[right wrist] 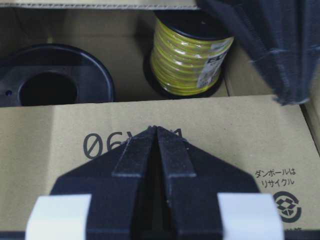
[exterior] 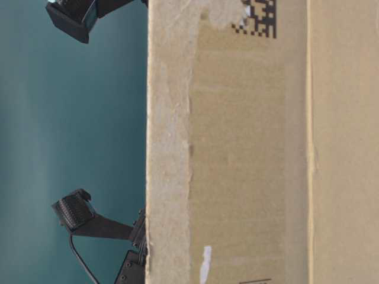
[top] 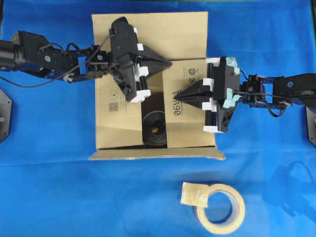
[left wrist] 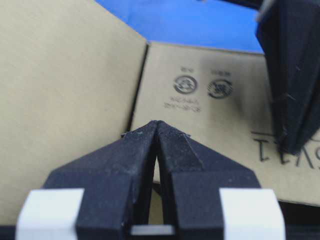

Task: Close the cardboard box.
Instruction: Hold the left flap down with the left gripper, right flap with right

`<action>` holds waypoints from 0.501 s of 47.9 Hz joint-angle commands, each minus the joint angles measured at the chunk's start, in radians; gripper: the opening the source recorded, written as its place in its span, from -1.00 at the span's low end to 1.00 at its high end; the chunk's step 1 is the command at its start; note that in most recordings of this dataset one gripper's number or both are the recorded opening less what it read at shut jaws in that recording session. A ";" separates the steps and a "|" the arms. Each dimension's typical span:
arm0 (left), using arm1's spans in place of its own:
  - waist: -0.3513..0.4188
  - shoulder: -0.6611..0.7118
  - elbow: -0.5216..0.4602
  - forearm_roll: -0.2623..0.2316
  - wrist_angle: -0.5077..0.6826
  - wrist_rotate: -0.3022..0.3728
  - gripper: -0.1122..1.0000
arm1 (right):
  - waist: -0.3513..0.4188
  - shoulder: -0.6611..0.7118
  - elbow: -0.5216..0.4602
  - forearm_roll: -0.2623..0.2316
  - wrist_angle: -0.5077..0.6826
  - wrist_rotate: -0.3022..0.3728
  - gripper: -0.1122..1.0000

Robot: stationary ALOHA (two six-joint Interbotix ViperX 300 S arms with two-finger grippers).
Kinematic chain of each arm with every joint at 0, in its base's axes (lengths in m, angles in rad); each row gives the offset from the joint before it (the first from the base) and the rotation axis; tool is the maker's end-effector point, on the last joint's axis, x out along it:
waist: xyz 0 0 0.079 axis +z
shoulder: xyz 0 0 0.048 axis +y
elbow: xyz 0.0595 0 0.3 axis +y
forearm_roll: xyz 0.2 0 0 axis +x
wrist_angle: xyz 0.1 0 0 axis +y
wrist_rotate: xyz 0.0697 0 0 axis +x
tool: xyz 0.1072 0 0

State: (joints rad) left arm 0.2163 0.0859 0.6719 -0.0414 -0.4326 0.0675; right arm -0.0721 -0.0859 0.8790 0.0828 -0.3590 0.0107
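Cardboard box sitting mid-surface on the blue cloth, far flap still open, near flap standing out toward the tape roll. Left end effector with fingers pinched together to a point, holding nothing, hovering by the far inner corner of the right side flap; right end effector likewise pinched shut and empty, resting on or just above the printed right side flap, probably to press it down with a blunt tip rather than grip it. Gap between the two side flaps not yet closed, so task judged partly done. Overhead view giving only a black spool in that gap; right wrist view adding a yellow wire reel beside it. Table-level view blocked by the box wall.
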 commanded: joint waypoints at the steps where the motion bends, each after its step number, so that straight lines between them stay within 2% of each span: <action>1: 0.011 -0.012 -0.020 0.002 -0.012 0.021 -0.80 | 0.006 -0.009 -0.017 0.002 -0.009 0.002 -0.80; 6: 0.018 -0.011 -0.018 0.002 -0.012 0.063 -0.80 | 0.006 -0.009 -0.017 0.002 -0.009 0.002 -0.80; 24: 0.032 0.041 -0.020 0.002 -0.012 0.064 -0.80 | 0.006 -0.009 -0.018 0.002 -0.009 0.002 -0.80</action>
State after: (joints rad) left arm 0.2439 0.1350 0.6673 -0.0414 -0.4387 0.1350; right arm -0.0690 -0.0859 0.8790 0.0828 -0.3590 0.0107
